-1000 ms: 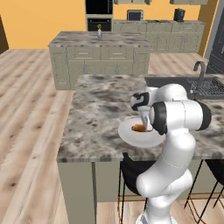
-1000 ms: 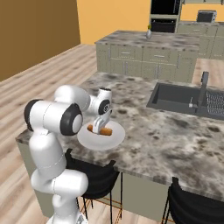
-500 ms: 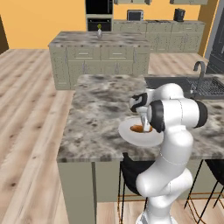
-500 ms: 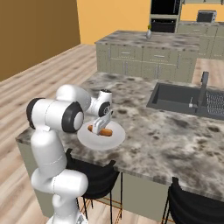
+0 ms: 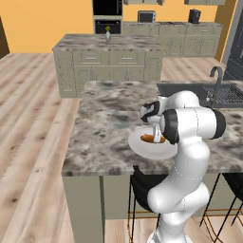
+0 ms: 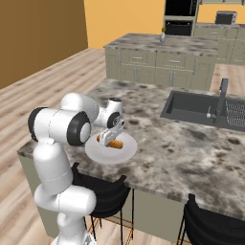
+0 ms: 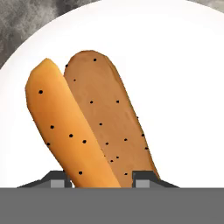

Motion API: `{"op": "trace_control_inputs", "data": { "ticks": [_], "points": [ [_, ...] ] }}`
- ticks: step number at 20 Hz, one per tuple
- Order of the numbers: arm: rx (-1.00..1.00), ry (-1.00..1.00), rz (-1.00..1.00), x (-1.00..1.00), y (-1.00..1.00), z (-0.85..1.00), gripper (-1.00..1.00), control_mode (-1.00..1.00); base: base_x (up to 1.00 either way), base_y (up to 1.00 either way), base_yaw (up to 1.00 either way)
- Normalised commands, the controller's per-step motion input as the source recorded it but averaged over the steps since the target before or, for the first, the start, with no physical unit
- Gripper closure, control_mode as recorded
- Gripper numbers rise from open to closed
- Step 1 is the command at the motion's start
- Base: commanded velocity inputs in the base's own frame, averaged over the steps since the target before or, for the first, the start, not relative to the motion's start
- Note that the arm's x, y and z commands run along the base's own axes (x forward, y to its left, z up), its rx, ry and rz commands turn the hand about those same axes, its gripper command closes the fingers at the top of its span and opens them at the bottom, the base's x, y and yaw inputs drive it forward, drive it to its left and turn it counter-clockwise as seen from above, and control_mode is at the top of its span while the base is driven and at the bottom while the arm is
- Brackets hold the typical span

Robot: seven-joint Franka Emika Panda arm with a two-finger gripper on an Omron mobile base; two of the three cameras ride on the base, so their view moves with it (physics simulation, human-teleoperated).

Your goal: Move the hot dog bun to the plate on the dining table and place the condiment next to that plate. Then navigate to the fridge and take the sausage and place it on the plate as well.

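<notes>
Little has moved: the pincer [image 7: 94, 179] has stayed low over the plate [image 5: 144, 147], jaws narrow around the bun [image 7: 87, 127] and still gripping it. The bun lies on the plate near the table's front edge. Open fully, then lift straight up. It is split, tan-orange and speckled

Hot dog bun [image 7: 92, 127] on the plate [image 7: 183, 87], plate near the counter's [image 5: 109, 128] front edge, sink [image 6: 194, 107] at its far right corner
</notes>
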Motion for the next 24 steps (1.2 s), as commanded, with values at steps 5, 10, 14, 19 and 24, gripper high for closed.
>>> {"op": "trace_control_inputs", "data": {
  "ticks": [5, 10, 14, 19, 24],
  "points": [
    [0.0, 0.0, -0.05, -0.07, 0.0, 0.0, -1.0, -1.0, 0.0, 0.0, 0.0],
    [0.0, 0.0, -0.03, -0.09, 0.0, 0.0, -1.0, -1.0, 0.0, 0.0, 0.0],
    [0.0, -0.01, -0.03, -0.09, 0.0, 0.04, -1.0, -1.0, 0.0, 0.0, 0.0],
    [0.0, -0.03, 0.0, -0.14, 0.0, 0.11, -1.0, -1.0, 0.0, 0.0, 0.0],
    [0.0, -0.09, 0.0, -0.01, 0.01, -0.03, -1.0, -1.0, 0.0, 0.0, 0.0]
  ]
}}
